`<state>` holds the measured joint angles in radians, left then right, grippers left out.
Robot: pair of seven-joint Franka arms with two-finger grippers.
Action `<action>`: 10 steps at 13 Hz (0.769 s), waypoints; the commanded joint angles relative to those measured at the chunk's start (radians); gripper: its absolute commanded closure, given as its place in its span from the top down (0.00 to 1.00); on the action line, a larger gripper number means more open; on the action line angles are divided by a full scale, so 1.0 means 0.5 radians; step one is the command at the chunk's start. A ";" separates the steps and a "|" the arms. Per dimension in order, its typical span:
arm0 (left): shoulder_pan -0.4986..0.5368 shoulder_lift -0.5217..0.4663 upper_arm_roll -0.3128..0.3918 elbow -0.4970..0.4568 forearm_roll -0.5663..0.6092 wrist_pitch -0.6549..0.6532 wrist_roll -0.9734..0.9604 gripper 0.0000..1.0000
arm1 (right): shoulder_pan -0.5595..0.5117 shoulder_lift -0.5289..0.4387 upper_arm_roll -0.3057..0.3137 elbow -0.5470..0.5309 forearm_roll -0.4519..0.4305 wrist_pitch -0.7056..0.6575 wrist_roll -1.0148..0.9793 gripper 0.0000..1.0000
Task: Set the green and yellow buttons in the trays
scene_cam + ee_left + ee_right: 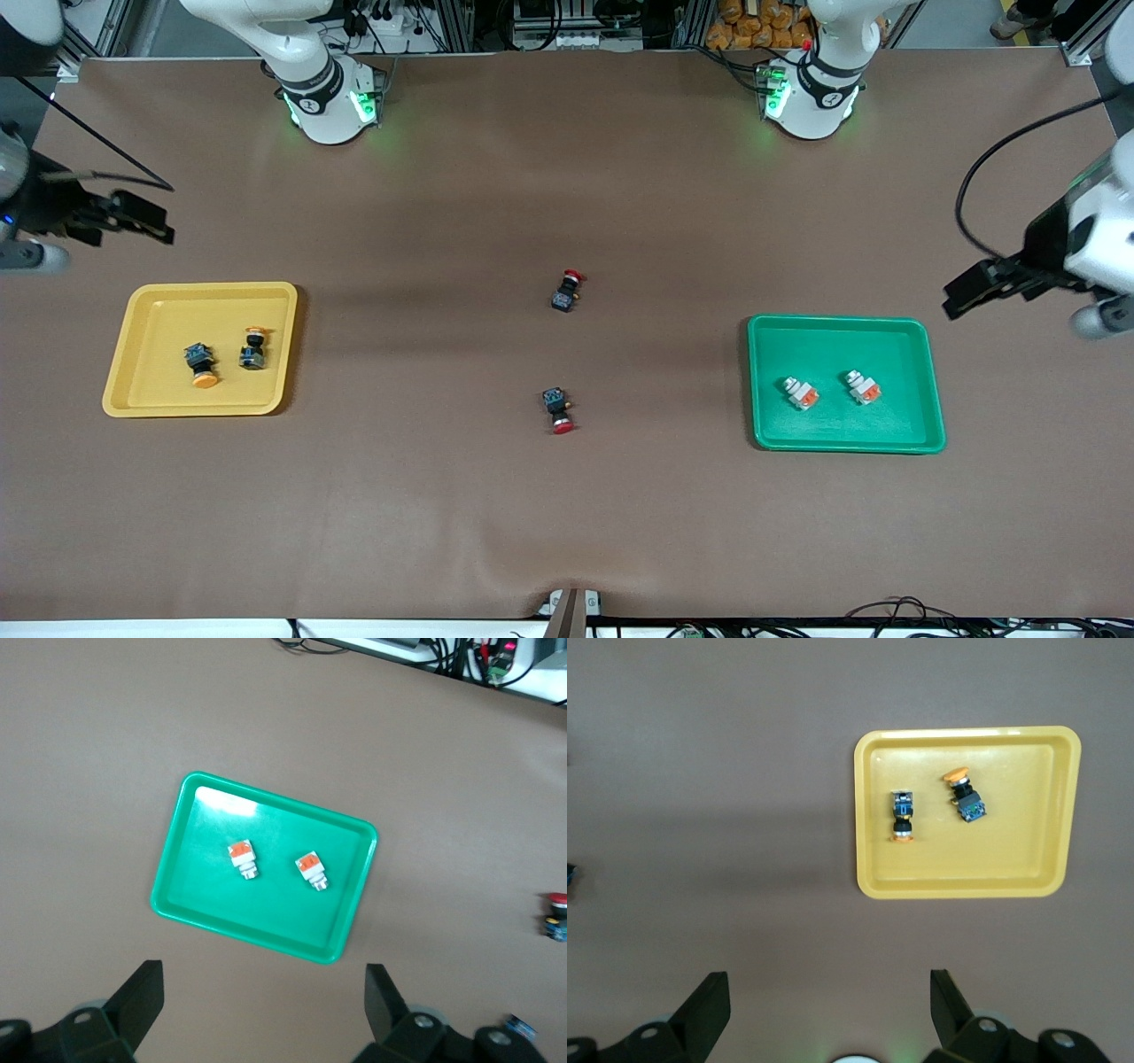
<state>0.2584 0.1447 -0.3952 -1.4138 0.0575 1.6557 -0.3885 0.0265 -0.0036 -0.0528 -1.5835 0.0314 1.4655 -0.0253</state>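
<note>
Some buttons sit in trays already: two dark ones with orange-yellow caps [226, 354] lie in the yellow tray [133, 354], well apart from the right gripper [133, 221], whose fingers [709, 1005] stand wide and empty. Two pale blocks with an orange patch [828, 390] rest in the green tray [762, 381], below the left gripper [979, 291], its fingers [142, 997] also wide. Both arms are moving. Two red-capped switches [563, 350] lie mid-table between the trays. Judging by looks, these buttons are light, hard and small; pinching across the square body beats the rounded cap.
</note>
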 commanded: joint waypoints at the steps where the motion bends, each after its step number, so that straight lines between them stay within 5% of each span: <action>1: -0.451 -0.154 0.561 -0.016 -0.130 -0.151 0.172 1.00 | -0.016 -0.087 -0.008 0.090 0.023 -0.102 0.047 1.00; 3: -0.743 -0.212 0.960 -0.026 -0.133 -0.255 0.362 1.00 | -0.007 -0.128 -0.002 0.068 0.023 -0.102 0.240 1.00; 7: -1.111 -0.366 1.431 -0.163 -0.167 -0.311 0.678 1.00 | 0.008 -0.122 0.001 0.078 0.054 -0.105 0.226 1.00; 10: -1.100 -0.418 1.383 -0.246 -0.189 -0.314 0.679 1.00 | 0.008 -0.106 0.001 0.078 0.054 -0.075 0.219 1.00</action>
<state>-0.2798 -0.0290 0.3100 -1.4913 -0.0239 1.4983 -0.0558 0.0266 -0.0551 -0.0494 -1.5402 0.0435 1.4191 0.0749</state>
